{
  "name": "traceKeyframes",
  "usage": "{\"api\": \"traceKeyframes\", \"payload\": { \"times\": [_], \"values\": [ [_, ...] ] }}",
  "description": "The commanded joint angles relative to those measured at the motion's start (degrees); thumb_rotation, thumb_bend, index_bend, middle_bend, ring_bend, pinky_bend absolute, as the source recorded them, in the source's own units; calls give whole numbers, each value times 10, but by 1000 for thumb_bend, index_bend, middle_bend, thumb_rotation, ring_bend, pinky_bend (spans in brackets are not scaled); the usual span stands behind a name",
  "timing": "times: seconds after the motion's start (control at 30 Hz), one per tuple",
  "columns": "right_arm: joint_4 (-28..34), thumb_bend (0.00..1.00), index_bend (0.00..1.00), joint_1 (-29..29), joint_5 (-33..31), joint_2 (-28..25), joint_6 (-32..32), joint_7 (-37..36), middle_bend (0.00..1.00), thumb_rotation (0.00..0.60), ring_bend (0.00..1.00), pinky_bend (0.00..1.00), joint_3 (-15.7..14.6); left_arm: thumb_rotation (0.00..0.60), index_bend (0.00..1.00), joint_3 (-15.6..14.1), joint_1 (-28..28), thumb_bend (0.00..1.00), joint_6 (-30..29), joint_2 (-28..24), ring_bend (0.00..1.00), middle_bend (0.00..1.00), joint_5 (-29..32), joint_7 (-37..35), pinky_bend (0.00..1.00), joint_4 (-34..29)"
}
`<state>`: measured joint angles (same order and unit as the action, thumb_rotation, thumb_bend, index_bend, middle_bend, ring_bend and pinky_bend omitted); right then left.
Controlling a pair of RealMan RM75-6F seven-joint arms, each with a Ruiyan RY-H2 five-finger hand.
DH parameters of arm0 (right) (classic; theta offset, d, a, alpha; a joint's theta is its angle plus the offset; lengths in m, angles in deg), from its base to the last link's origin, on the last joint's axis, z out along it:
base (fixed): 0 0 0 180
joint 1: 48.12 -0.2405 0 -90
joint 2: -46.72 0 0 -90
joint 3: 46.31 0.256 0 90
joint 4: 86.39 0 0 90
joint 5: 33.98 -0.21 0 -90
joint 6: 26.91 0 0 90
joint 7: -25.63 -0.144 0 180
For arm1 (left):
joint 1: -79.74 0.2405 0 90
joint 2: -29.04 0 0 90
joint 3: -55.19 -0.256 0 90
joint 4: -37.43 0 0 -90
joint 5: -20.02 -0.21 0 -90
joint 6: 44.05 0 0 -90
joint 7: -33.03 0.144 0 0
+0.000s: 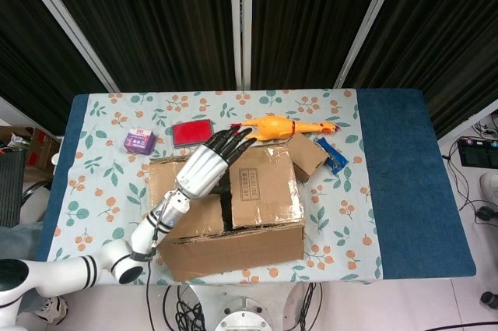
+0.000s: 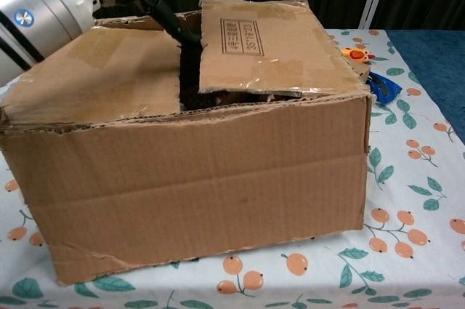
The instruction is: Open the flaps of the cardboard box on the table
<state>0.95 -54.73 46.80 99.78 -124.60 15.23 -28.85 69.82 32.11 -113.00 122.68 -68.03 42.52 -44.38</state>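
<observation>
The bench (image 1: 405,183), covered in a leaf-and-orange print cloth with bare blue at both ends, carried the cardboard box (image 1: 233,214) near its front edge, left of centre. The box's two top flaps lay closed and roughly flat, with a dark gap running between them; the right flap (image 1: 263,184) bore a printed label, and the left flap (image 1: 183,198) was plain.

The left hand (image 1: 208,164) lay over the box top, directly above that gap, reaching in from the front-left on its white arm. Its dark fingers (image 1: 232,141) were stretched out and slightly spread toward the box's far edge, holding nothing. In the chest view a dark finger (image 2: 168,18) dipped into the gap between the flaps.

The right hand appeared in neither view.

Behind the box lay a yellow rubber chicken (image 1: 280,126), a red flat pad (image 1: 192,133), a small brown carton (image 1: 310,153) touching the box's right rear corner, a blue packet (image 1: 333,156) and a small purple box (image 1: 138,141).
</observation>
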Motion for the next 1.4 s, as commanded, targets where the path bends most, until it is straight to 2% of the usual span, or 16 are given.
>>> {"api": "traceKeyframes", "payload": {
  "times": [0.03,0.17,0.33,0.43,0.67,0.83,1.07,1.27,1.4],
  "values": [
    [-6,189,0,2,-3,0,1,-8,0,600,0,0,1,600,0,37,-16,49,8,7,37,0,35,-3,181,-9],
    [-12,190,0,3,-5,0,1,-18,0,600,0,0,3,600,0,77,-35,44,17,8,37,0,73,4,180,-22],
    [-14,190,0,4,-5,-1,-1,-23,0,600,0,0,5,600,0,103,-60,42,37,16,37,0,108,16,180,-35],
    [-13,190,0,5,-6,-1,-3,-24,0,600,0,0,7,600,0,115,-85,41,51,30,37,0,120,22,180,-33],
    [-15,191,0,10,-8,0,-7,-31,0,600,0,0,8,600,0,172,-161,36,92,71,37,0,187,28,180,-6],
    [-17,191,0,13,-10,-2,-10,-39,0,600,0,0,10,600,0,173,-198,35,99,105,37,0,206,38,179,16],
    [-27,192,0,16,-12,1,-8,-50,0,600,0,0,9,600,0,177,-251,36,112,154,29,0,225,37,178,86],
    [-33,192,0,16,-11,2,-4,-58,0,600,0,0,9,600,0,163,-264,36,107,171,29,0,219,33,178,119],
    [-34,192,0,15,-7,3,-5,-57,0,600,0,0,8,600,0,155,-257,35,98,160,29,0,211,31,178,123]
  ]
}}
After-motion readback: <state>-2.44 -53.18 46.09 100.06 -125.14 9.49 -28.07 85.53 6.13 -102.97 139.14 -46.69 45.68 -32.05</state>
